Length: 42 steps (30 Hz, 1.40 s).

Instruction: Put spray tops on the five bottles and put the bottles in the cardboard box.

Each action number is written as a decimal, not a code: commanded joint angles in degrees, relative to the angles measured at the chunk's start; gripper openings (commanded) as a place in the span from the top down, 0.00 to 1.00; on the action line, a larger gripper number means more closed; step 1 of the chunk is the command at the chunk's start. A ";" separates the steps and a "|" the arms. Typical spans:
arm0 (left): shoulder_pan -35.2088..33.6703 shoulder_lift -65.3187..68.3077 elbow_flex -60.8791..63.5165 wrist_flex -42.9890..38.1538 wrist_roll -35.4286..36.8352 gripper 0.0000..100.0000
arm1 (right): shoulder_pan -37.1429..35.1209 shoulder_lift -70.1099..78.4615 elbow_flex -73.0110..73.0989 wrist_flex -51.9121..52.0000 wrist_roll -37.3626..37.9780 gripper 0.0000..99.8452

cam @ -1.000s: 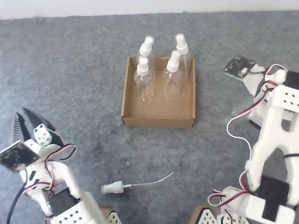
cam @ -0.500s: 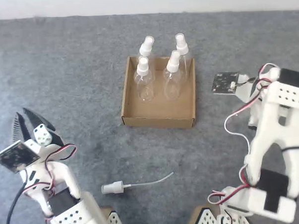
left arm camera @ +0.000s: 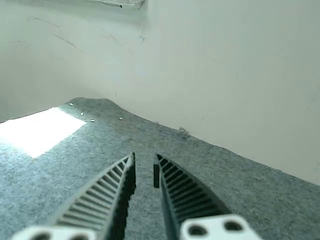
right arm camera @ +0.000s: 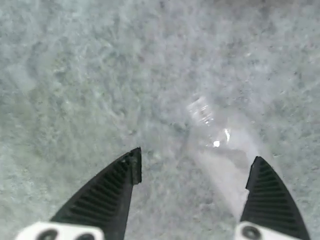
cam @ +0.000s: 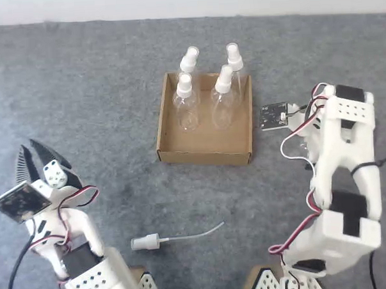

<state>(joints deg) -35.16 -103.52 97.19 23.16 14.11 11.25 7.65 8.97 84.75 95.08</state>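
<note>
From above, four capped bottles [cam: 185,103] stood upright at the far end of the cardboard box [cam: 205,158]. I could not tell whether the back pair stood inside the far wall or behind it. They were packed close, probably to leave the near half for a fifth. One loose spray top [cam: 146,242] lay on the grey carpet [cam: 87,79] near the left gripper [cam: 35,158], handy for fitting. The right arm [cam: 337,151] hung just beside the box. A pale wall [cam: 174,3] edged the carpet. The left wrist view showed that gripper [left arm camera: 145,159] parted narrowly on nothing, aimed at a bare wall and a bright patch of light [left arm camera: 35,131]. In the right wrist view, the right gripper [right arm camera: 196,155] was spread wide over an uncapped clear bottle [right arm camera: 220,150] lying on its side, seemingly poised for a grasp.
</note>
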 commanded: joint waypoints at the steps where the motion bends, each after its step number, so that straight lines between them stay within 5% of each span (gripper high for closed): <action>1: 0.00 -1.05 -0.66 -1.49 -0.53 0.94 | -0.40 1.54 -3.69 -3.74 2.37 0.70; 14: 0.00 -1.05 -0.66 -1.49 -0.53 0.94 | 3.91 9.19 -3.69 -12.18 2.90 0.71; 22: 0.00 -1.05 -0.66 -1.49 -0.53 0.94 | 5.32 9.19 -3.69 -12.53 2.64 0.88; 30: 0.00 -1.05 -0.66 -1.41 -0.53 0.94 | 5.32 9.10 -3.69 -13.14 -9.23 0.89; 42: 0.00 -1.05 -0.66 -1.41 -0.53 0.94 | 5.23 9.01 -3.87 -13.14 -17.05 0.89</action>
<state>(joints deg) -35.16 -103.52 97.19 23.16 14.11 15.91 17.93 8.18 72.26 79.69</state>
